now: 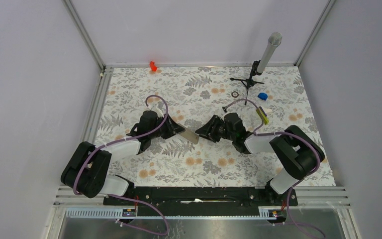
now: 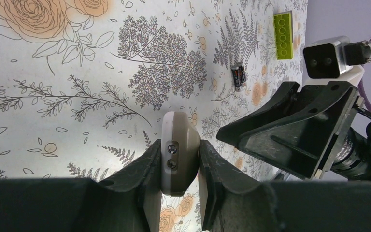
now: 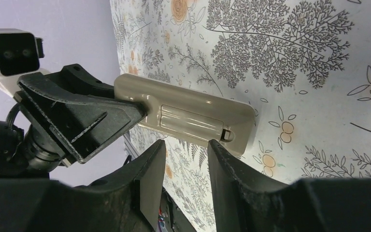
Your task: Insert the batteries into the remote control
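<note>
1. Grip first: the left pincer [image 2: 179,150] is pinching the remote control [image 1: 189,135] by one short end. It appears to hold it raised off the desk [image 1: 129,94], with the back face turned toward the right arm.
2. The right pincer [image 3: 186,145] stands spread with nothing between its fingers. It is just beside the remote control's free end, close to the battery cover [image 3: 191,121].
3. That cover looks shut, so I judge that nothing is loaded yet and the lid must come off first.
4. One battery [image 2: 238,76] lies on the desk, well apart from both pincers and near a yellow-green bar [image 2: 283,35]. Whether the second lies against it I cannot tell.
5. Risk: only one end is held, so a push on the cover could lever the remote control round, or out of the left fingers altogether.
6. Risk: the broad fingertips may slip off the small catch at the cover's end and shove the whole handset instead of the lid.
7. Risk: a freed lid could drop onto the busy floral cloth and skid out of easy reach.
8. Risk: the battery is small and round, so a clumsy pick could send it rolling away.
</note>
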